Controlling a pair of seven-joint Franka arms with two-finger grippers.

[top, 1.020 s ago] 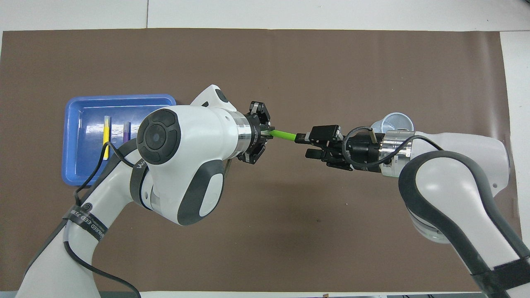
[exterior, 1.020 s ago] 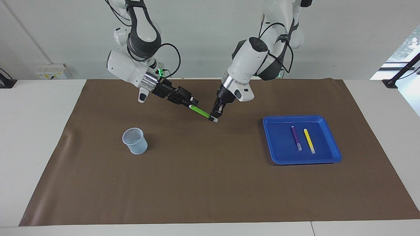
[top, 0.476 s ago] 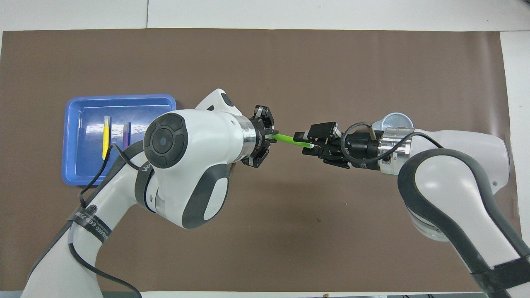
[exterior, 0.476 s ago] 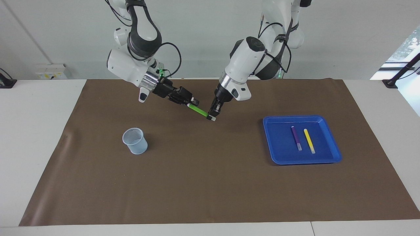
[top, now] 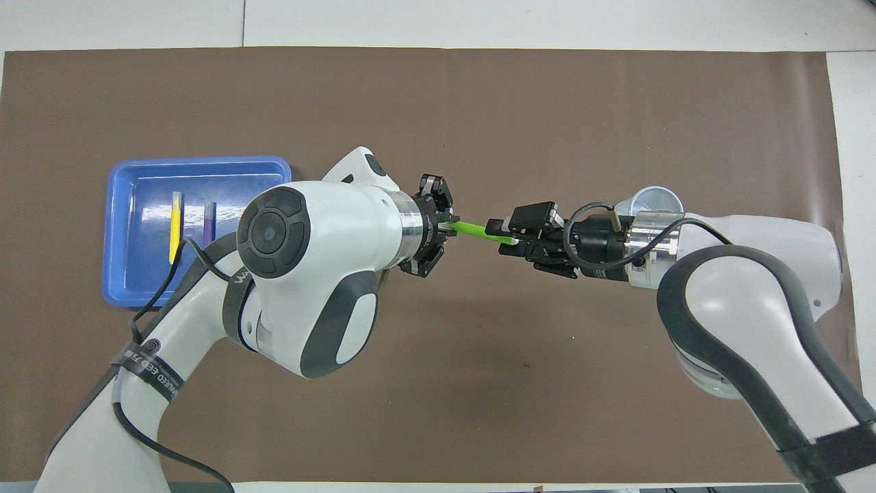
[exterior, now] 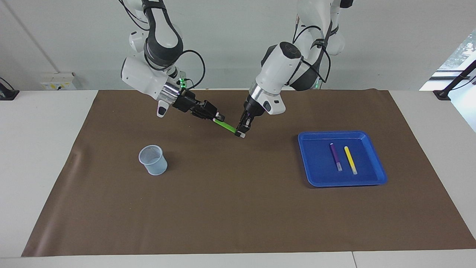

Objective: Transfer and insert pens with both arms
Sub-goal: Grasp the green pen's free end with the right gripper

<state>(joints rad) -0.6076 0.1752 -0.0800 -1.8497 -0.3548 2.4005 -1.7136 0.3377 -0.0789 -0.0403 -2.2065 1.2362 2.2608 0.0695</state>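
Since a second ago we have kept our right end effector around the upper end of the green pen, and both arms have barely moved. Our left end effector pinches the pen's lower, whitish end, holding it slanted in the air above the brown mat. Our right end effector now sits around the other end, but we cannot tell whether it has clamped. We judge this the handover. Next we should confirm the right grip, release the left, and carry the pen to the translucent cup. The purple pen and yellow pen wait in the blue tray.
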